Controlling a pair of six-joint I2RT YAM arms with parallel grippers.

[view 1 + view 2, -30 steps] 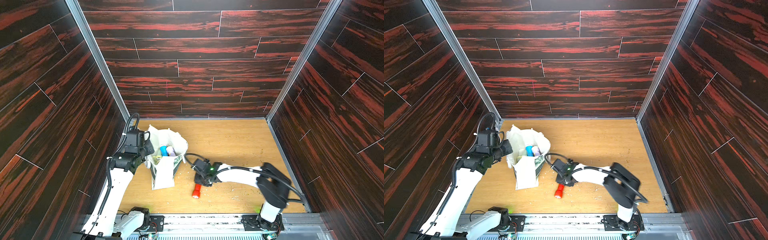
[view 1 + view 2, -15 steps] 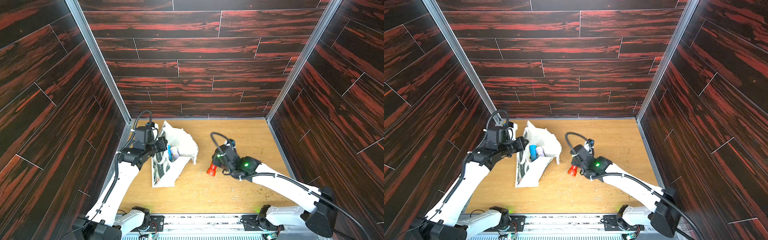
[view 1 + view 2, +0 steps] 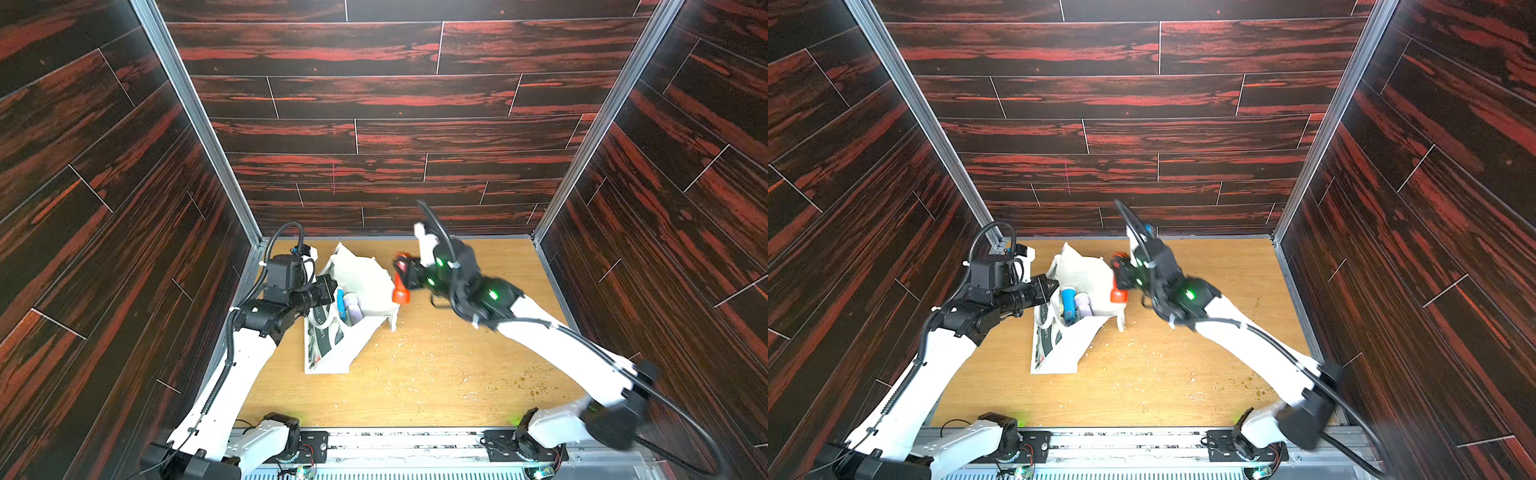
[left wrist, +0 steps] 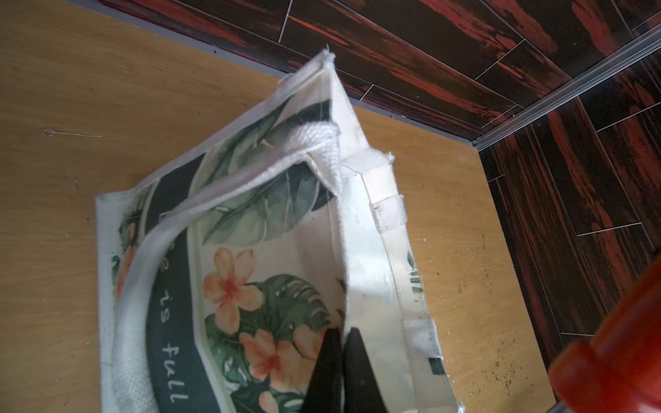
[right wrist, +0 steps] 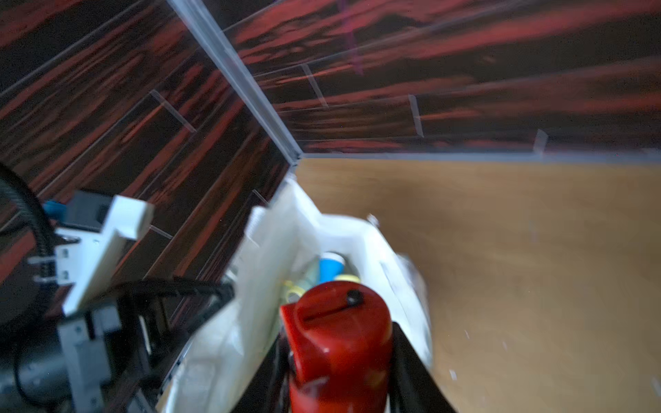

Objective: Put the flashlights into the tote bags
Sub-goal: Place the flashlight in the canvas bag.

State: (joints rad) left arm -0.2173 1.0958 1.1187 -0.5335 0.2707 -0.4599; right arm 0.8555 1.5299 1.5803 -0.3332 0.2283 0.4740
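My left gripper (image 4: pixel 342 334) pinches the rim of the tote bag (image 3: pixel 368 276). My right gripper (image 5: pixel 339 361) clamps a red flashlight (image 3: pixel 400 292) just beside its open mouth; a blue flashlight (image 3: pixel 1067 305) lies inside.

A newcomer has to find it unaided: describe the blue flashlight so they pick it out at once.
On the wooden tabletop sits an off-white tote bag, its rim pinched by the left gripper. In its open mouth lies the blue flashlight, beside a pale lilac flashlight. It is the only blue thing there; the red flashlight is in the right gripper, not in the bag.
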